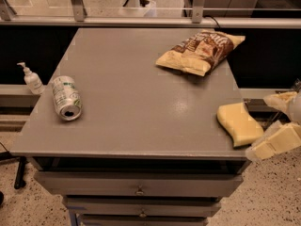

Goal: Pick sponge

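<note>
The tool (269, 125) sat at the right edge of the frame, just off the table's lower right corner. Its two cream, blocky fingers were apart: one finger (278, 100) lay higher, beside the table's right edge, and the other (276, 143) lay lower, angled toward the table's front corner. Nothing was clamped between them.

The sponge (238, 123), pale yellow with wavy sides, lay flat on the table (131, 74) at its lower right corner, just left of the tool. The lower finger's tip was just beside the sponge's lower right end; whether they touched could not be told.

Farther up the frame, near the table's upper right corner, a crinkled yellow-and-brown chip bag (199, 51) lay flat, well apart from the sponge. Across the grey top, near the left edge, a silver and green can (66, 98) lay on its side with its open end toward the lower part of the frame. Off the table at the far left, a white pump bottle (32, 79) stood upright on a lower ledge. Below the tabletop, grey drawers (138, 184) with small knobs filled the bottom of the frame.
</note>
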Robot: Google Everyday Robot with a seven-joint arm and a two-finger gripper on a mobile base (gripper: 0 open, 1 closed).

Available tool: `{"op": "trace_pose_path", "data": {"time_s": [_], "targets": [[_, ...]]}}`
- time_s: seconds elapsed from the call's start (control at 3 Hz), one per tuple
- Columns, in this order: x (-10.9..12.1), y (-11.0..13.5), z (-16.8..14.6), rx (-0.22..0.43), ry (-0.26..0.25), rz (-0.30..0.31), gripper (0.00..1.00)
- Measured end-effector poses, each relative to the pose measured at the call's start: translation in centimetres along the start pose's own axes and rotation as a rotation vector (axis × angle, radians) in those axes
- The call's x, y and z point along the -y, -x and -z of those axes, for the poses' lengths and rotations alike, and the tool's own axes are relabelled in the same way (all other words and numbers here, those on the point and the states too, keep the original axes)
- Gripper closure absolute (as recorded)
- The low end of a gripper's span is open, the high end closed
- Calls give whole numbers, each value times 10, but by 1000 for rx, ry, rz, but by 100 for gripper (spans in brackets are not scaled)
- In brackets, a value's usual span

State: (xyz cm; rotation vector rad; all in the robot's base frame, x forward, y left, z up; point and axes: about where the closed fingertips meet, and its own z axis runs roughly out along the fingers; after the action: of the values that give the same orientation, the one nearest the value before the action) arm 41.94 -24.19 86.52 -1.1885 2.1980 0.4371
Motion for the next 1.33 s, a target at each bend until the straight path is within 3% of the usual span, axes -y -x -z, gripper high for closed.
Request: {"op": "trace_pose_path", "data": {"time_s": [0.33, 0.67, 1.33], "targets": [[0, -8, -13, 16, 0, -24, 0], [-1, -10, -25, 35, -5, -32, 18], [-3, -4, -34, 61, -8, -34, 64]]}}
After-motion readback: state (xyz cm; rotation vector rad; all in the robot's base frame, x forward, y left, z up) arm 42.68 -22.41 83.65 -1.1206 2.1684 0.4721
